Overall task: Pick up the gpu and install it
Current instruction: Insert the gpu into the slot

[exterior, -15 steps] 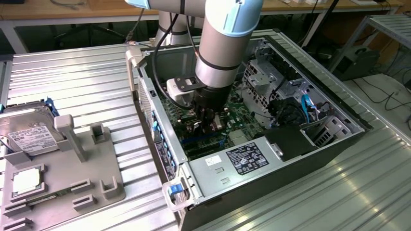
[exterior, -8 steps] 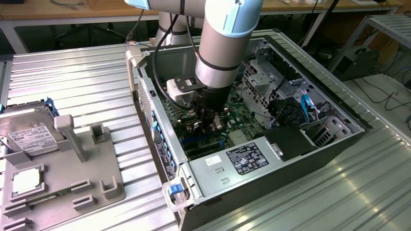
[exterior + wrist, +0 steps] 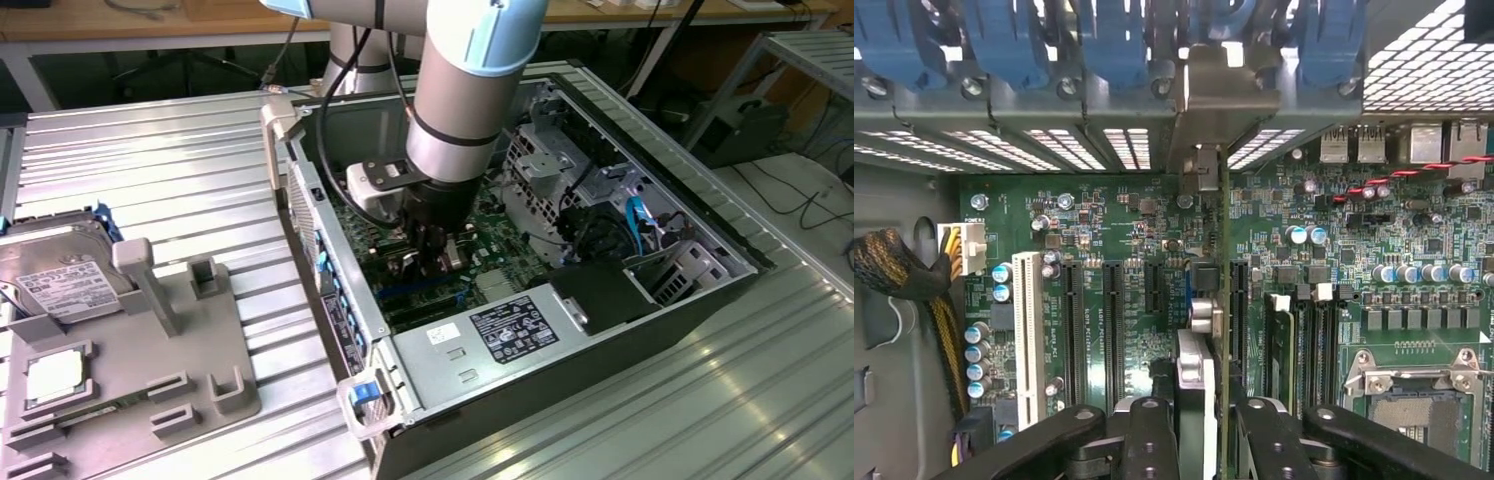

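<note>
Clearly holding the gpu (image 3: 1222, 300) edge-on between the fingers (image 3: 1269, 440) of the gripper (image 3: 1204, 440), clamped on its upper edge, silvery end bracket (image 3: 1204, 110) reaching toward the rear slot openings of the computer case (image 3: 694, 330). Hanging over the motherboard (image 3: 1124, 260), seemingly just above or entering one of the black expansion slots (image 3: 1238, 300); not possible to tell whether already seated. Risking, as a judgement, a misaligned press: coming down slightly tilted or off the slot line, jamming the card edge beside the slot, bending the bracket against the case rear, or scraping nearby capacitors (image 3: 1304, 235). Also risking slip in the grip on such a thin board. Reaching steeply down into the open case in the exterior view, arm (image 3: 467, 90) nearly vertical, wrist pointing straight at the board.
</note>
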Tool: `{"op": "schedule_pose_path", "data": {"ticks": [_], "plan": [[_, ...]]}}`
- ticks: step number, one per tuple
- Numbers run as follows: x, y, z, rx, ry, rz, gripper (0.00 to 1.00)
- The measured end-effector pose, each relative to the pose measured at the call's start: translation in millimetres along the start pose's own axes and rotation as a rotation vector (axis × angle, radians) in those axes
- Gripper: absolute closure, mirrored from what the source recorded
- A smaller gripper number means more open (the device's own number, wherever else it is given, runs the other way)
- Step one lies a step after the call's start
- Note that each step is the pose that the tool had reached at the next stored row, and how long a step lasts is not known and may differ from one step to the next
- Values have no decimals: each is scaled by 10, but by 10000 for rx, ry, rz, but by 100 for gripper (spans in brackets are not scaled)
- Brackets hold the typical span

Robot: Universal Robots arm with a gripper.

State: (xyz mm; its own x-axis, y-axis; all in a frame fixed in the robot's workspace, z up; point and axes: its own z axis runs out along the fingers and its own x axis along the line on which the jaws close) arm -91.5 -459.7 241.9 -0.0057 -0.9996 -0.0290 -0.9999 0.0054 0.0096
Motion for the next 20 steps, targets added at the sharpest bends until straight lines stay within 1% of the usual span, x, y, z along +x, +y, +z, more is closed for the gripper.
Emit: {"op": "schedule_pose_path", "data": {"ticks": [9,16,17,18,19,20], "plan": [[1,1,-1,-1,1,-1,72],[5,0,4,-4,2,-105,72],[6,0,16,-9,6,-267,72],[8,0,62,-24,9,-365,72],[8,0,77,-24,8,-380,72],[-10,0,45,-24,43,-380,72]]}}
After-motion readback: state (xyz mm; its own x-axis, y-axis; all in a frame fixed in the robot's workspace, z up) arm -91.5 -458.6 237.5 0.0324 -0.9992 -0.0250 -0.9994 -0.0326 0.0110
